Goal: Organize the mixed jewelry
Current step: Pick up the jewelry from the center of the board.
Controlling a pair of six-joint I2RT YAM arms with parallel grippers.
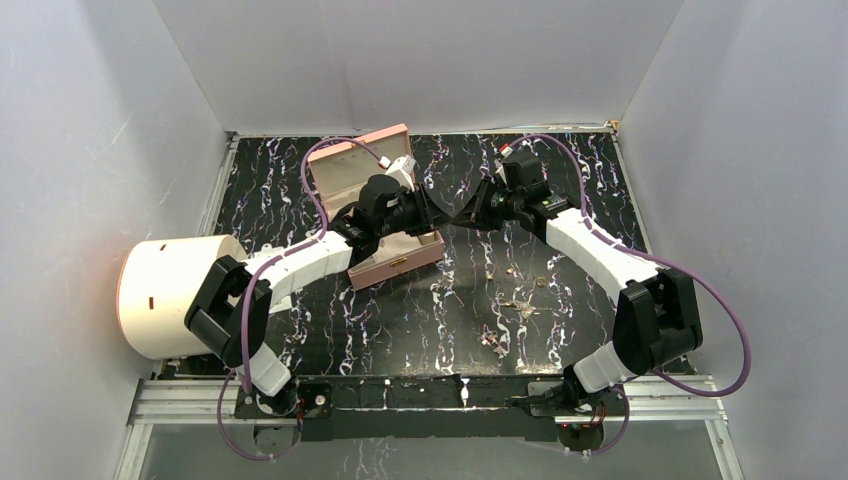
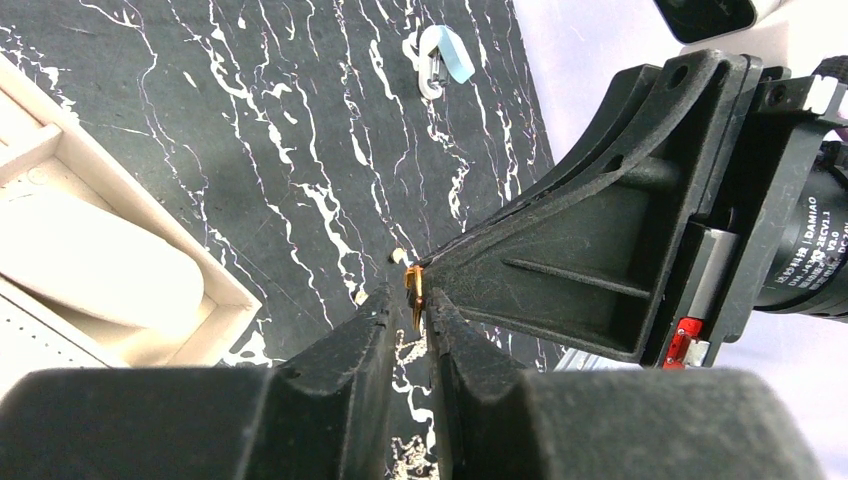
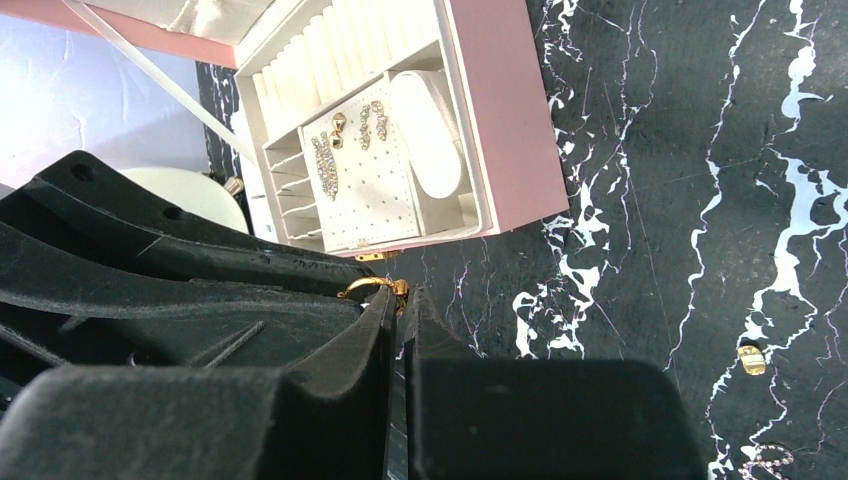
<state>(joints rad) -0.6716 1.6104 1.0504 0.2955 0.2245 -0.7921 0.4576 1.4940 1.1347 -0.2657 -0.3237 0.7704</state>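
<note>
**Top view.** The left gripper (image 1: 445,212) and right gripper (image 1: 458,213) meet tip to tip above the black marbled table (image 1: 420,310), just right of the open pink box (image 1: 392,262). Loose jewelry (image 1: 512,296) lies scattered on the table right of centre, near the right arm and well apart from the box. A white drum (image 1: 160,295) stands at the left edge.

**Left wrist view.** The left gripper's jaws are closed to a narrow slit, with a gold ring (image 2: 413,287) standing on edge between the fingertips (image 2: 375,318). The right gripper's tip (image 2: 432,264) comes in from the right and touches the top of the ring. A bit of silvery chain (image 2: 408,352) shows below the slit. A white clip with a pale blue tab (image 2: 441,58) lies far off on the table. A corner of the box is at the left.

**Right wrist view.** The right gripper's jaws are nearly together, its tips (image 3: 402,300) closed on one end of the gold ring (image 3: 368,286), which arches over the left gripper's finger. Sparkly earrings (image 3: 327,165) hang on the box's perforated panel. A small gold piece (image 3: 751,359) and a chain piece (image 3: 765,462) lie on the table at the lower right.
</note>
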